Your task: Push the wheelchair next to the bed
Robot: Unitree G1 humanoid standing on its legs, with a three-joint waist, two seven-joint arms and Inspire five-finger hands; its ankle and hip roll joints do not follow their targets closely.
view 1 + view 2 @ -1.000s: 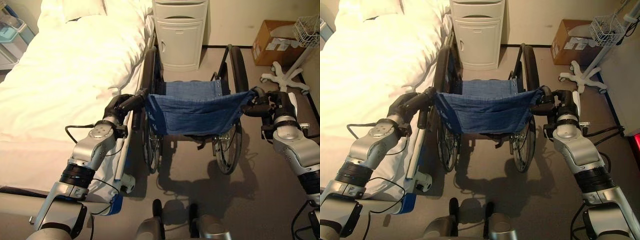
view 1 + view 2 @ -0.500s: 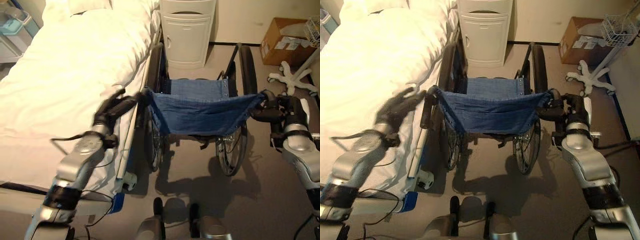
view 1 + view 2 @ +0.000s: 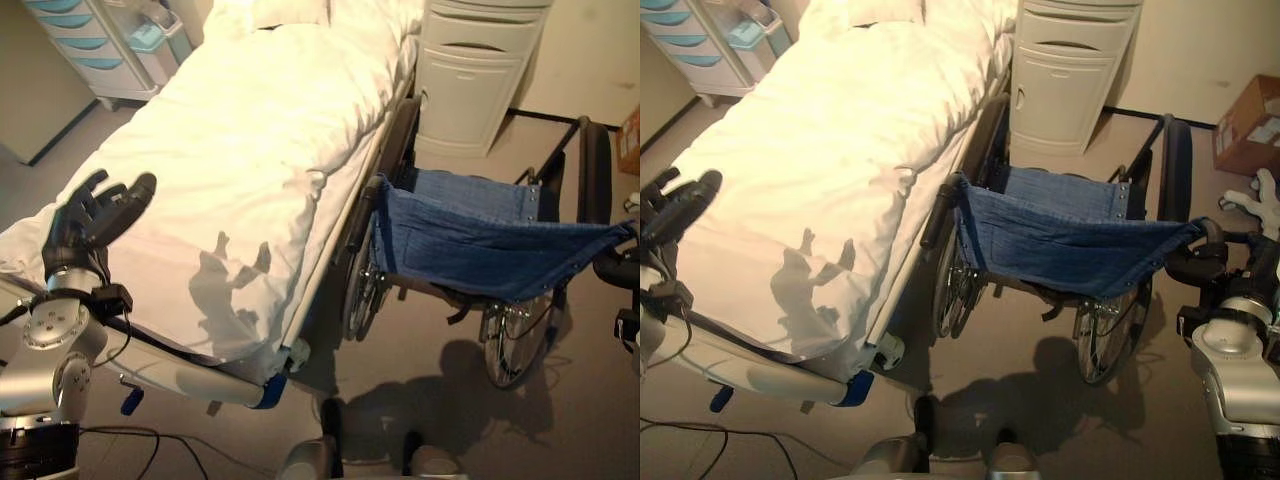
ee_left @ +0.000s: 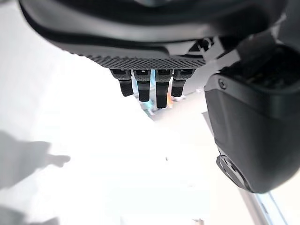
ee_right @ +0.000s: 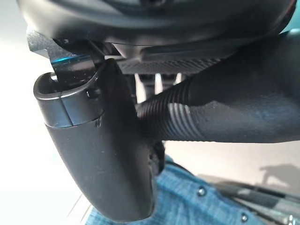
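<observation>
Right hand (image 5: 98,154): fingers and thumb are curled round the ribbed right push handle (image 5: 220,115) of the wheelchair (image 3: 1070,235), as the right wrist view shows. Left hand (image 3: 95,215): fingers (image 4: 143,86) straight and spread, holding nothing, raised over the near edge of the bed (image 3: 240,150) and well apart from the chair.

The left push handle (image 3: 938,210) stands free, just beside the mattress edge. The wheelchair sits alongside the bed, its left wheel close against the bed frame, its blue sling back (image 3: 1060,245) towards the robot and its long axis running roughly parallel to the bed, towards the bedside cabinet (image 3: 1065,70).

Judgement: the chair appears placed; only the right hand governs it, and the chair lies ahead of that hand.
</observation>
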